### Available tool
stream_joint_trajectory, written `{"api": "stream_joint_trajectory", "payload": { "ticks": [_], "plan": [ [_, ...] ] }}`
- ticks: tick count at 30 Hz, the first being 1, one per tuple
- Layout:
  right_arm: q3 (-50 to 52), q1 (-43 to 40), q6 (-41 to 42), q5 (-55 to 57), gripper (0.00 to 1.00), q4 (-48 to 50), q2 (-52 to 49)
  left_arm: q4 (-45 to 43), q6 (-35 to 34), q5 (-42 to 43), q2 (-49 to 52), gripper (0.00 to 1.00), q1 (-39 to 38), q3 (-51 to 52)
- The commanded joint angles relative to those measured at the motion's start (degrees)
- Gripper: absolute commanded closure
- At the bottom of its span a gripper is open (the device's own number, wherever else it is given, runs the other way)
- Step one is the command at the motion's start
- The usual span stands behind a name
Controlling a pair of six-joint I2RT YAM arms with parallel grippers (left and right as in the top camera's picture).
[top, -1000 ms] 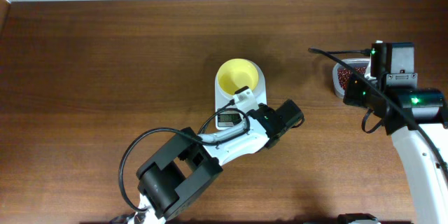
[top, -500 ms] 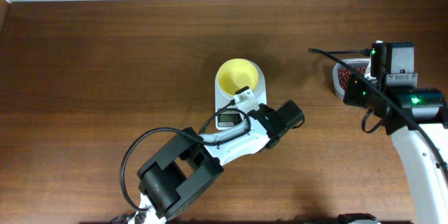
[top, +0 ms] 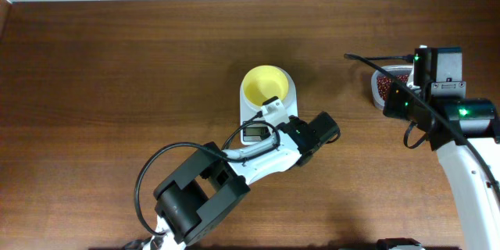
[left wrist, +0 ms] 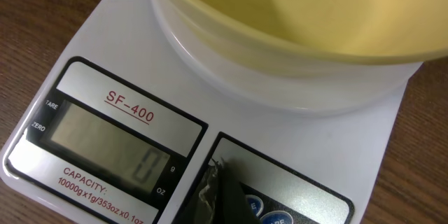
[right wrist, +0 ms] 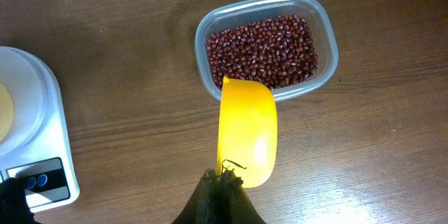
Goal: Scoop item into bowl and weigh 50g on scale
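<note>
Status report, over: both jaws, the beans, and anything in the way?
Left gripper jaws shut, at scale buttons; display zero. Right gripper jaws shut on yellow scoop at rim of container of beans. Bowl on scale, looks empty. Left arm crowds bowl.

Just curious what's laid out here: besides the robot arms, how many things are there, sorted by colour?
Yellow: 2, the bowl and the scoop
White: 1, the scale
Clear: 1, the container of beans
Total: 4

Top-down overhead; close wrist views; scale (left wrist: pixel 105 42) shared
</note>
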State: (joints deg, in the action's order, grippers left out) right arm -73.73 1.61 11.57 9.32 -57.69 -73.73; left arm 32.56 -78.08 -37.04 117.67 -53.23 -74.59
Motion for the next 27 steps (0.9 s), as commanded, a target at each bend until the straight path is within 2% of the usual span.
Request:
{"api": "stream_joint_trajectory", "payload": {
  "ticks": [1, 5, 27],
  "plan": [
    [-1.18, 0.26, 0.04, -0.33, 0.96, 0.00, -0.02, 0.50, -0.33, 7.61, 4.26, 1.00, 1.70, 0.63],
    [-1.18, 0.26, 0.04, -0.33, 0.96, 0.00, -0.02, 0.61, -0.31, 11.98, 4.31, 1.00, 3.39, 0.74],
    [-1.18, 0.26, 0.87, -0.33, 0.96, -0.02, -0.02, 0.26, -0.28, 9.77, 5.42, 1.00, 2.97, 1.42]
  ]
}}
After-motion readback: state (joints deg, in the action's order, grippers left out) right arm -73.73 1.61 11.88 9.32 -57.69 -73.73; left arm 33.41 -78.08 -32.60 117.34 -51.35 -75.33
